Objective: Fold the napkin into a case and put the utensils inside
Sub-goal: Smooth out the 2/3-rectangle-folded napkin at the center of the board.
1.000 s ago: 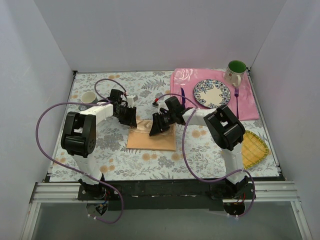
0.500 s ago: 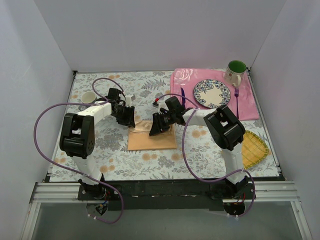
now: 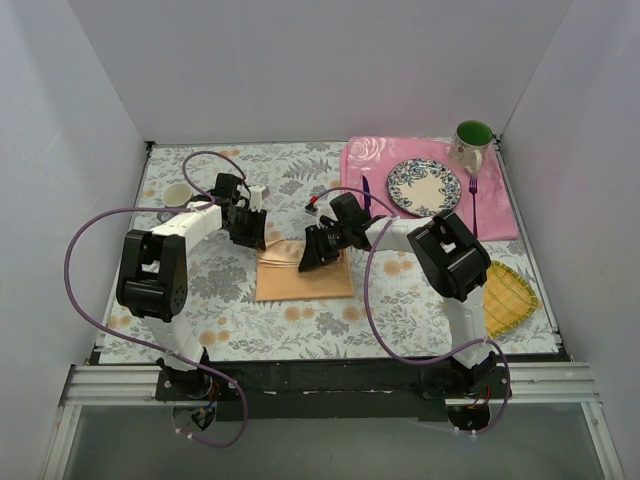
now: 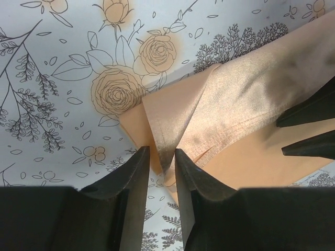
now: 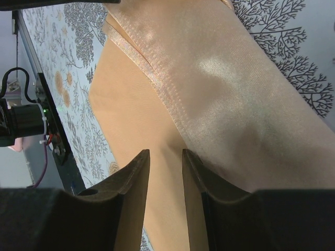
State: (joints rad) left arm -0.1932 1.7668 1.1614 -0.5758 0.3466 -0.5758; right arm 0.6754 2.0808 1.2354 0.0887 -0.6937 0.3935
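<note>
One peach-orange napkin [image 3: 303,277], smooth and faintly shiny, lies folded at centre frame. Two slim purple utensils, a knife [image 3: 366,192] and a fork [image 3: 473,200], flank one patterned plate [image 3: 424,187] on the pink placemat [image 3: 500,215], upper right. The left gripper [image 4: 159,162], nearly closed, has its fingers either side of a raised fold. The right gripper [image 5: 166,157] is narrowly parted over the cloth, and I cannot tell if it grips.

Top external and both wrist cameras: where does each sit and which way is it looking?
Top external: above and behind the bases, looking down at the table; both arms show.
Left wrist: on the left arm, looking down past the left gripper at the napkin.
Right wrist: on the right arm, looking past the right gripper along the napkin.
All three share the napkin.
</note>
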